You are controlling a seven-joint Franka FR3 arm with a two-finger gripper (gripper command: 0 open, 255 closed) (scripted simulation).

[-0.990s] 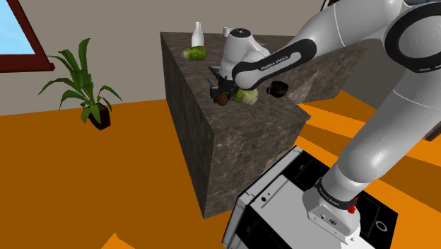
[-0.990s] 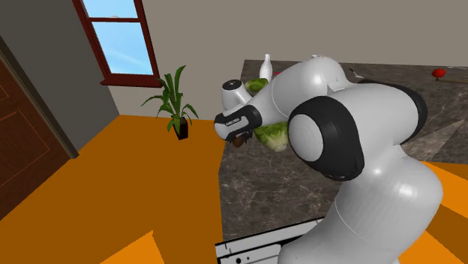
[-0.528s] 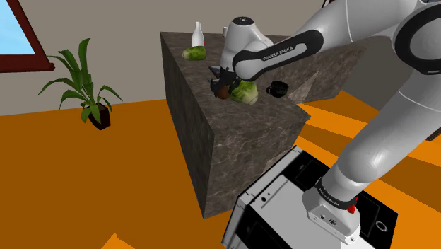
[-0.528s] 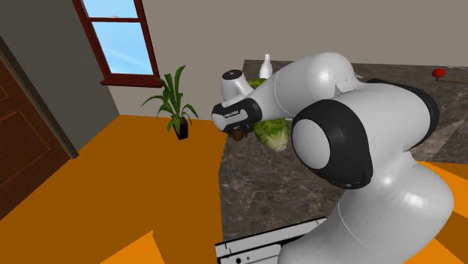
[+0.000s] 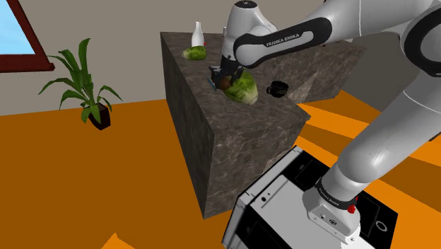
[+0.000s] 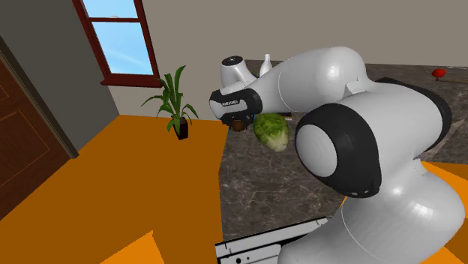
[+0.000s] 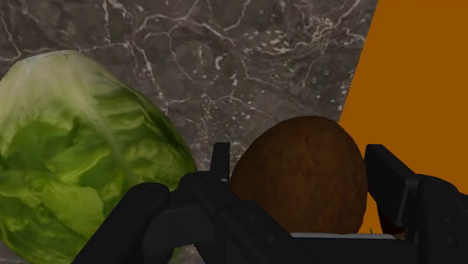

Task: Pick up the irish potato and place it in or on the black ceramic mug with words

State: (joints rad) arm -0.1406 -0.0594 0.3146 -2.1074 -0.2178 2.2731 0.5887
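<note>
Mug [image 5: 277, 89] is small and dark in the shoulder view, and any words on it are unreadable. In the second exterior view the arm's bulk covers the worktop past the gripper. In the wrist view the potato's lower part is cut off by the gripper body, and the cabbage-like green head [image 7: 75, 150] runs out of frame.

Gripper [image 7: 300, 154] is partly open, with both black fingers [image 7: 386, 176] clamped on the sides of the brown potato [image 7: 300, 187], so the potato is in its grasp. In the shoulder view the gripper [image 5: 221, 79] holds the potato [image 5: 223, 83] over the worktop [image 5: 212, 134], near its edge. The green head [image 5: 242, 88] lies just beside the gripper, but contact is unclear. The mug stands beyond that head, apart from the gripper. A second green head [image 5: 195, 52] and a white bottle [image 5: 198, 33] sit farther back.

The second exterior view gives the same grasp: gripper [image 6: 238, 122], potato [image 6: 239, 126], green head [image 6: 271, 130] next to it.

Worktop is dark, white-veined stone. The floor [image 5: 106, 184] is orange. A potted plant [image 5: 83, 85] stands by the wall, with a red-framed window [image 6: 120, 37] and a brown door [image 6: 22, 142].
</note>
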